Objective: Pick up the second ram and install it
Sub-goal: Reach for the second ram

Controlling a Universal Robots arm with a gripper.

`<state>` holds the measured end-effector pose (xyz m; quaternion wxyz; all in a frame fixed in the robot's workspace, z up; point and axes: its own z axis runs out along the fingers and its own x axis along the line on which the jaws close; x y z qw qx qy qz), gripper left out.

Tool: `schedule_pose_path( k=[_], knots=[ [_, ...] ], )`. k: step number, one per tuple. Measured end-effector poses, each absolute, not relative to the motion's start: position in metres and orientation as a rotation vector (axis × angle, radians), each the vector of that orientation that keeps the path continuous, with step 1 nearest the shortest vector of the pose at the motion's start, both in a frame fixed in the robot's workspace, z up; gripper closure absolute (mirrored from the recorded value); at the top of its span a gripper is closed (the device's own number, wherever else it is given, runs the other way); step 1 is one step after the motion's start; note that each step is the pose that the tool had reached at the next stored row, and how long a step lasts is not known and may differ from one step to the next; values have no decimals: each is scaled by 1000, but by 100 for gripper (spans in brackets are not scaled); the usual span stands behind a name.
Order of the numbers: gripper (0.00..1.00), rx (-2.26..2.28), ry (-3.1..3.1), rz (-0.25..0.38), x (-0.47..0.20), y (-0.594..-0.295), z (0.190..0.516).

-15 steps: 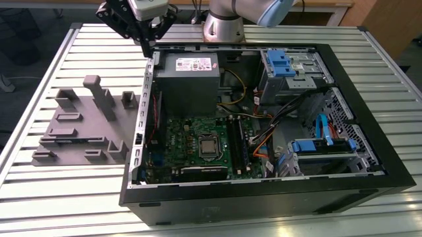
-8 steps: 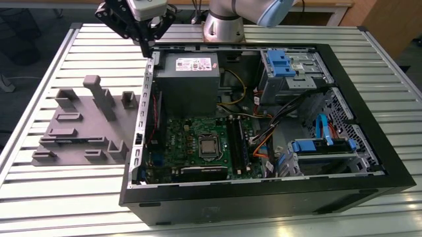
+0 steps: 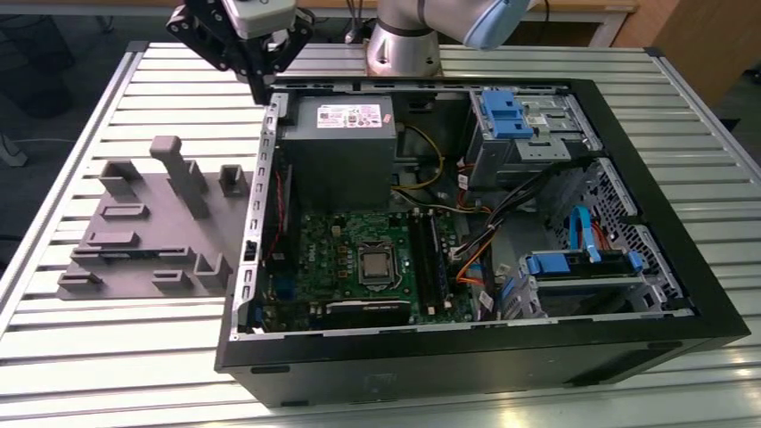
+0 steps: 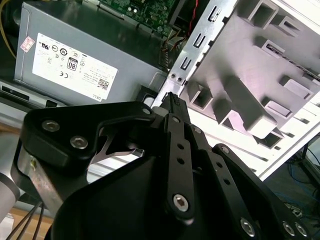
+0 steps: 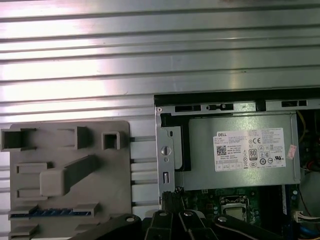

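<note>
My gripper (image 3: 259, 94) hangs high over the back corner of the open computer case (image 3: 666, 294), above the metal wall between the power supply (image 3: 339, 134) and the grey fixture tray (image 3: 155, 223). Its fingers (image 4: 170, 100) meet at one tip and hold nothing. In the first wrist view a thin dark strip with bluish glints, which I take for the second ram (image 5: 50, 213), lies edge-up in a slot of the tray (image 5: 115, 165), well away from the gripper (image 5: 169, 200). The black memory slots (image 3: 423, 259) run beside the processor socket (image 3: 376, 264) on the green motherboard.
The case stands on a slatted metal table (image 3: 95, 357), with the tray to the exterior view's left of it. Blue drive brackets (image 3: 509, 114) and loose cables (image 3: 523, 192) fill the case's other side. Upright blocks (image 3: 178, 169) rise from the tray.
</note>
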<state>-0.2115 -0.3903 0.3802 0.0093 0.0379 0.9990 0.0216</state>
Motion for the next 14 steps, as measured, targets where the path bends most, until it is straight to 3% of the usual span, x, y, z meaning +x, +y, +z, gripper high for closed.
schedule_pose_path(
  k=[14],
  knots=[
    [89,118,3120,67,-226,-401,380]
  ],
)
